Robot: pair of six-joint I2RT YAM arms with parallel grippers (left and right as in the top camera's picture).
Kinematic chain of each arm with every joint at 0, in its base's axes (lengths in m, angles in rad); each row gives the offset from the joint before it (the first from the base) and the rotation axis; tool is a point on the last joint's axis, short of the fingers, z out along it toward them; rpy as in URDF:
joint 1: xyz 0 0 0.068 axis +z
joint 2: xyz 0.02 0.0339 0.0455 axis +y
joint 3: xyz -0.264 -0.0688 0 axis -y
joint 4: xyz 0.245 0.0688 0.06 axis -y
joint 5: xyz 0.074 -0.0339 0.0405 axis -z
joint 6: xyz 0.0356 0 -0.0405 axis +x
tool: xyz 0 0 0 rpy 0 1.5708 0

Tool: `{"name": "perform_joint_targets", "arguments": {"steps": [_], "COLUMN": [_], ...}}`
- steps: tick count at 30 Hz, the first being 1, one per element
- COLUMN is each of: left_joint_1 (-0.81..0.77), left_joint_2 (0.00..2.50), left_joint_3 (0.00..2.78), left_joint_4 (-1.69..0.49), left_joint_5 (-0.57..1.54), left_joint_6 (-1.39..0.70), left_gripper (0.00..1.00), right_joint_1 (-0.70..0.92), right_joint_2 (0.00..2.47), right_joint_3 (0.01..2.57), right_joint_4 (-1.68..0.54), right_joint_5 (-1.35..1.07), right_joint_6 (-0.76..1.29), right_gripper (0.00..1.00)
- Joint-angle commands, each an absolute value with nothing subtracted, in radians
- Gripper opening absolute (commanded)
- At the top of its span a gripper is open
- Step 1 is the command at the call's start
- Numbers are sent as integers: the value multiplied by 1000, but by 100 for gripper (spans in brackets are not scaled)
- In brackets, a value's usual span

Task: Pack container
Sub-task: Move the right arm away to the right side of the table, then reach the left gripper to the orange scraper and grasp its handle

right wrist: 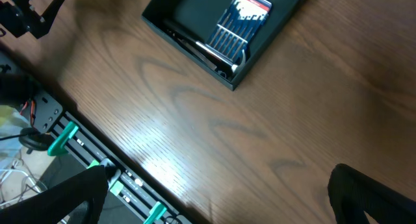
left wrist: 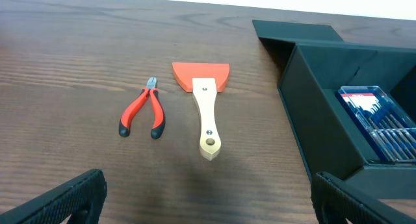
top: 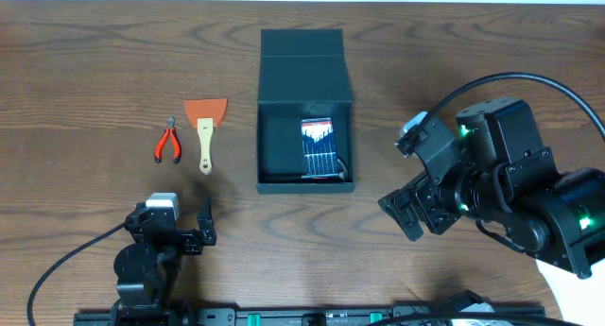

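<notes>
The dark teal container (top: 304, 78) stands open at the table's middle, its flap lid laid back. A blue-and-red screwdriver set (top: 319, 146) lies inside at the right. Red-handled pliers (top: 169, 142) and an orange-bladed scraper with a wooden handle (top: 205, 132) lie left of the box. My left gripper (top: 172, 224) is open and empty near the front edge, below the tools. My right gripper (top: 408, 211) is open and empty, right of the box's front corner. The left wrist view shows the pliers (left wrist: 142, 112), the scraper (left wrist: 205, 107) and the container (left wrist: 325, 100).
A black rail with green clips (right wrist: 65, 136) runs along the table's front edge. A black cable (top: 529, 80) arcs over the right arm. The right wrist view shows the container (right wrist: 188, 45) and the screwdriver set (right wrist: 237, 23) at the top of the frame.
</notes>
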State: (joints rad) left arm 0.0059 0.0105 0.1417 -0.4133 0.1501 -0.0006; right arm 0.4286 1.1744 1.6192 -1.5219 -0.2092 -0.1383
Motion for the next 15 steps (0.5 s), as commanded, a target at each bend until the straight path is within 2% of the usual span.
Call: {"name": "perform_joint_targets", "arguments": {"steps": [1, 6, 11, 15], "left_joint_1": [12, 12, 12, 12], "left_joint_2": [6, 6, 6, 9], "left_joint_3": [121, 121, 121, 122], "left_joint_4": [-410, -410, -384, -368], "left_joint_5": [146, 175, 176, 186], "left_joint_6": [-3, -111, -121, -288], "left_gripper": [99, 98, 98, 99], "right_joint_1": [431, 431, 431, 431], "right_joint_2": [1172, 1172, 1172, 1172], "right_joint_3": [1609, 1609, 1609, 1609], "right_joint_4": [-1522, -1522, -1522, -1522], "right_joint_5": [-213, -213, -213, -213], "right_joint_6": [-124, -124, -124, -124], "right_gripper": [99, 99, 99, 99]}}
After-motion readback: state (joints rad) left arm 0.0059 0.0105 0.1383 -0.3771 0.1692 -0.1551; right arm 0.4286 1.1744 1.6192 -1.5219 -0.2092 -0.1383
